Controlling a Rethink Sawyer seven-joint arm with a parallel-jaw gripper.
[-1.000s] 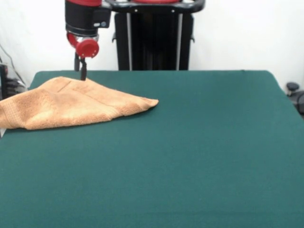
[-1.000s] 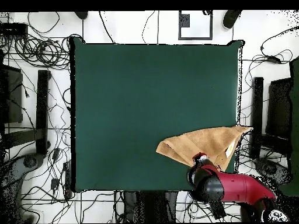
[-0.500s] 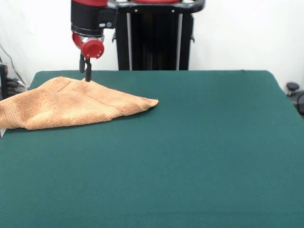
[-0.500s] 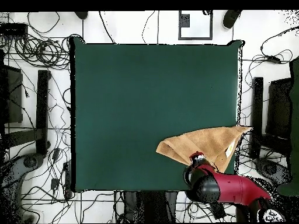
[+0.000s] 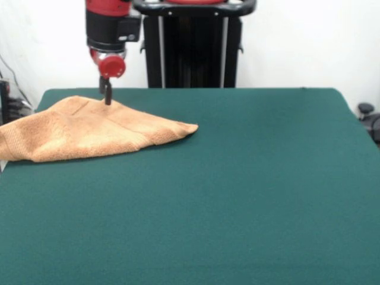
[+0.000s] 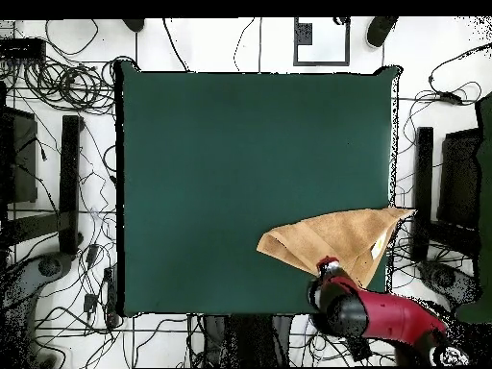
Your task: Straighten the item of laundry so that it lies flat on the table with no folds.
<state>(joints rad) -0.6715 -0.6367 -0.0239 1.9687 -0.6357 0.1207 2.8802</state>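
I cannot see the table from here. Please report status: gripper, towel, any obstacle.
Gripper at towel's far edge, open. Towel folded, one corner past the table edge. No obstacle on the table.

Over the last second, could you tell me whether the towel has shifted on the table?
No. The towel lies folded in the same spot, its tip equally far from the table edge in both views.

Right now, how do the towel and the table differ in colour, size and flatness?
The towel is light orange-tan; the table is dark green. The towel covers only one corner area, while the table is far larger. The towel lies folded into a pointed, humped shape; the table is flat. Both look like soft cloth surfaces.
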